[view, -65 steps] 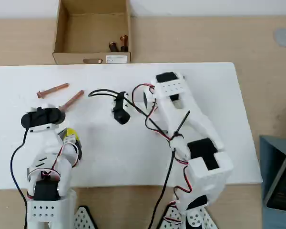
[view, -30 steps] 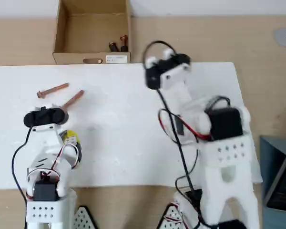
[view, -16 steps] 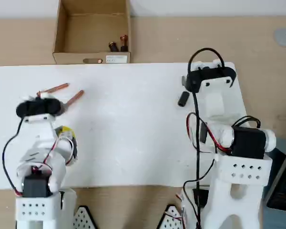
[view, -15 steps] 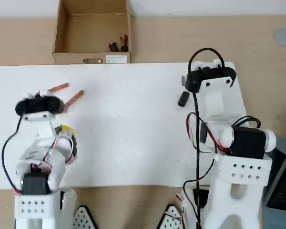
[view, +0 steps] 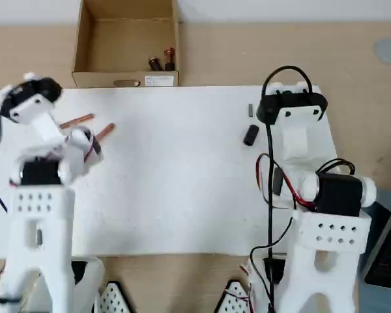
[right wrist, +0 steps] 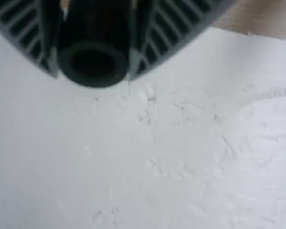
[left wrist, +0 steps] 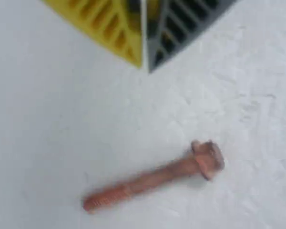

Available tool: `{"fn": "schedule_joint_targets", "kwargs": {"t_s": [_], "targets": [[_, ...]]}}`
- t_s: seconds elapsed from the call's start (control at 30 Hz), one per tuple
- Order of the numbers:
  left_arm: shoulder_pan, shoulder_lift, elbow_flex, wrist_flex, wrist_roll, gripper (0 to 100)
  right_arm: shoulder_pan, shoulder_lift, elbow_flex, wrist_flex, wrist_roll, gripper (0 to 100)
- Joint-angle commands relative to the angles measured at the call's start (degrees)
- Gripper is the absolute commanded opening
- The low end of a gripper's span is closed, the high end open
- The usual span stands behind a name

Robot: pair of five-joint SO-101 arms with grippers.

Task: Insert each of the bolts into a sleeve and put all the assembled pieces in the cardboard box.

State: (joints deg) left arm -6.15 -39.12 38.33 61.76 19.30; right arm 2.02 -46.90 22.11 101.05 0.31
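We see the white mat (view: pixel 182 189) with the cardboard box (view: pixel 83 45) at its far edge, some pieces (view: pixel 163 62) lying inside. Our right gripper (right wrist: pixel 93 78) clamps a black sleeve (right wrist: pixel 93 61) over the mat. Our left gripper (left wrist: pixel 144 62) is closed on nothing, near a bolt (left wrist: pixel 152 179) lying on the mat.

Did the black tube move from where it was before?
Yes. The black sleeve in the right tool went from the middle of the white mat toward its right edge, away from the cardboard box.
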Motion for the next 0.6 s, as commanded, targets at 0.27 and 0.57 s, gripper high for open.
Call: {"fn": "schedule_joint_targets", "kwargs": {"t_s": [0.27,0.57], "targets": [[-10.8,30.5,-24.4,-2.5,17.6,1,1.1,-1.4,0.1,0.6,-0.5,1.0],[-10.9,43.5,-38.2,3.6,26.8,1,1.1,-1.3,0.2,0.5,-0.5,1.0]]}}
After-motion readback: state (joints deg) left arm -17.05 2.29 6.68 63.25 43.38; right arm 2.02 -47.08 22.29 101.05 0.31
